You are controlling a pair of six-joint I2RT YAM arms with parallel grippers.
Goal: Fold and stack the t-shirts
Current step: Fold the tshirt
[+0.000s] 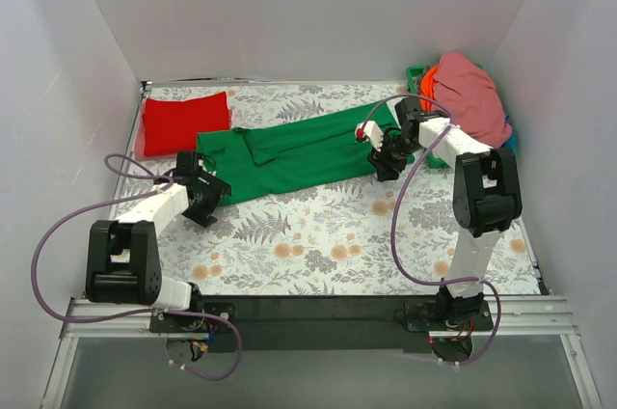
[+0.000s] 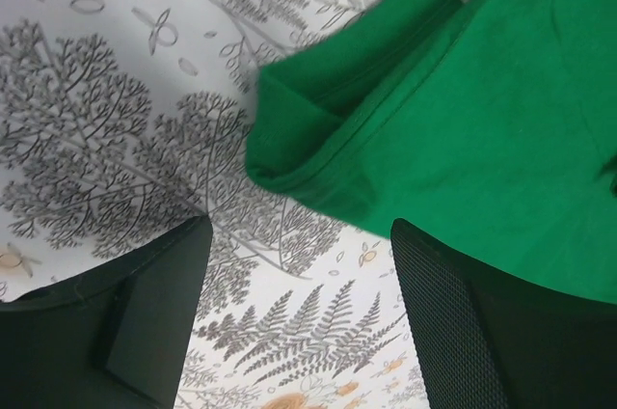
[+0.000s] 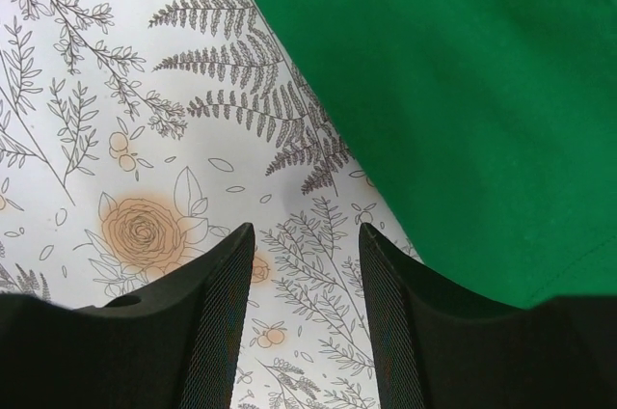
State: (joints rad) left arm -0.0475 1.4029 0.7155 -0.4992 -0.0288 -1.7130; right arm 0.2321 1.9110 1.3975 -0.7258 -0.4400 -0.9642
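A bright green t-shirt lies stretched across the middle of the flowered table, folded lengthwise. A folded red t-shirt lies at the back left. My left gripper is open and empty just off the green shirt's left corner; its fingers sit over bare table. My right gripper is open and empty at the shirt's right edge; its right finger is beside the hem. A pink shirt and an orange one are heaped at the back right.
A green plastic basket holds the heap at the back right corner. White walls close in the table on three sides. The flowered tablecloth is bare in front of the green shirt.
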